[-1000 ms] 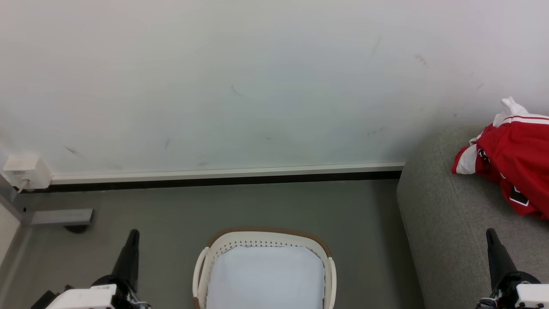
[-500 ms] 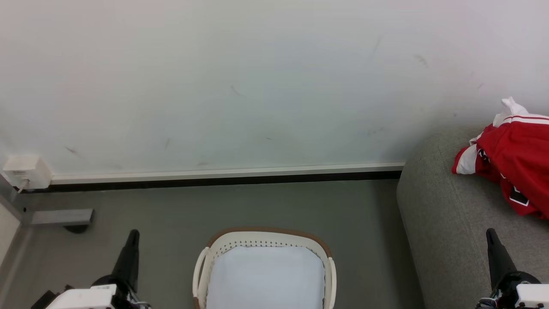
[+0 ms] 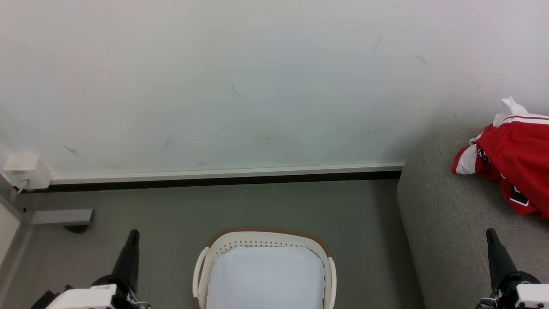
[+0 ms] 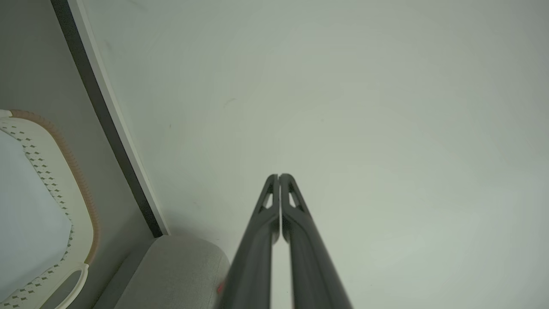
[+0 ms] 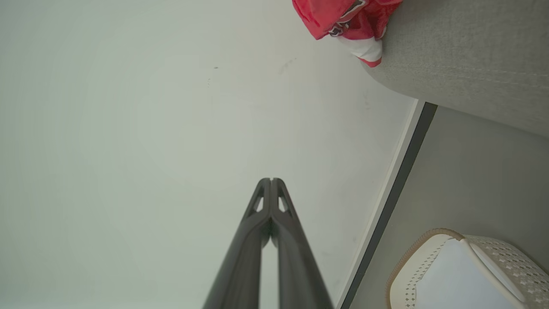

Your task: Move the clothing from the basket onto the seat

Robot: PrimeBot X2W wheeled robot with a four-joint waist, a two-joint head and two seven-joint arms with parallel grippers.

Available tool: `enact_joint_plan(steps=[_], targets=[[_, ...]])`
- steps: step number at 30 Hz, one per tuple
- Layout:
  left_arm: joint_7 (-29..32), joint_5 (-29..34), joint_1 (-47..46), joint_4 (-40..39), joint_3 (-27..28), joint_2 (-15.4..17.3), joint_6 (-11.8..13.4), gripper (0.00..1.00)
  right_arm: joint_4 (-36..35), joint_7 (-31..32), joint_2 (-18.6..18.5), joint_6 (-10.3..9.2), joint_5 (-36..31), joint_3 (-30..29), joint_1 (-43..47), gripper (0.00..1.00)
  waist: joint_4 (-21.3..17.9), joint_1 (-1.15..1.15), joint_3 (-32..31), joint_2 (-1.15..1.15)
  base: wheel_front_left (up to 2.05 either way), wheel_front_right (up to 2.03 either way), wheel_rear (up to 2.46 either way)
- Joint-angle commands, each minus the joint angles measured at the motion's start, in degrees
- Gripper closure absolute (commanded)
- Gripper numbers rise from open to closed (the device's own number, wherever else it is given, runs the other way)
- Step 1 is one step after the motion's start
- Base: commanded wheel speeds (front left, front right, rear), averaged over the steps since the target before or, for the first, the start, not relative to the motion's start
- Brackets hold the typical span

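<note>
While clothing (image 3: 519, 159) lies on seat (image 3: 446, 223) | basket (image 3: 266, 235) on floor (image 3: 257, 201) holds white liner (image 3: 266, 274) | left fingers (image 3: 128, 257) closed, empty | right fingers (image 3: 497, 257) closed, empty

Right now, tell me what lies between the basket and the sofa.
A bare strip of grey floor lies between the basket and the sofa, seen in the head view.

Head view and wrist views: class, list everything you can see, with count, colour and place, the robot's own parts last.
clothing: one, red with white trim, on the sofa, far right
sofa: one, grey, right
basket: one, white with brown rim, on the floor, bottom centre
liner: one, white, inside the basket
wall box: one, white, far left
left claw: one, dark, shut, lower left
right claw: one, dark, shut, lower right
</note>
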Motion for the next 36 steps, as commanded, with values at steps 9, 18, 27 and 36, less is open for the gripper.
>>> enact_joint_plan(steps=[9, 18, 27, 36], targets=[[0.22, -0.83, -0.47, -0.20, 0.07, 0.14, 0.06, 1.00, -0.28, 0.15, -0.45, -0.12, 0.13, -0.22, -0.76, 1.00, 0.00, 0.00, 0.00, 0.00, 0.00, 0.00, 0.00], [0.22, -0.83, -0.47, -0.20, 0.07, 0.14, 0.06, 1.00, -0.27, 0.15, -0.45, -0.12, 0.13, -0.22, -0.76, 1.00, 0.00, 0.00, 0.00, 0.00, 0.00, 0.00, 0.00], [0.22, -0.83, -0.47, -0.20, 0.07, 0.14, 0.06, 1.00, -0.27, 0.15, -0.45, -0.12, 0.13, -0.22, -0.76, 1.00, 0.00, 0.00, 0.00, 0.00, 0.00, 0.00, 0.00], [0.22, -0.84, -0.47, -0.20, 0.07, 0.14, 0.06, 1.00, -0.27, 0.15, -0.45, -0.12, 0.13, -0.22, -0.76, 1.00, 0.00, 0.00, 0.00, 0.00, 0.00, 0.00, 0.00]])
